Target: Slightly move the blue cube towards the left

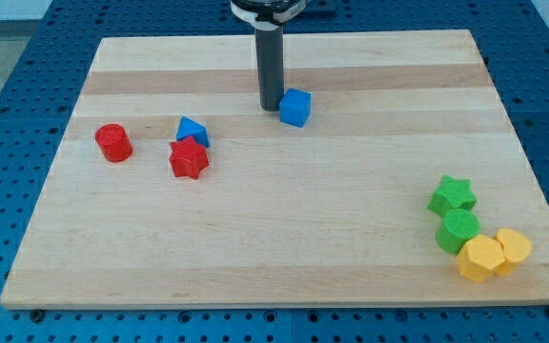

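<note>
Though skewed, blue cube [294, 107] beside my tip [271, 106]

My rod comes down from the view's top edge, where its pale collar with a dark ring is cut off by the frame. It is 1 straight dark cylinder, upright with no visible tilt, and nothing more of the arm shows above the collar. My tip [271, 106] rests at the surface of the wooden board [284, 257], in the upper middle part of the board, nearer its top edge than its bottom edge and slightly toward the view's left of its centre line. Taking the blue cube [295, 108] as the landmark, my tip stands just beside the cube's left face; whether they touch cannot be told.
</note>
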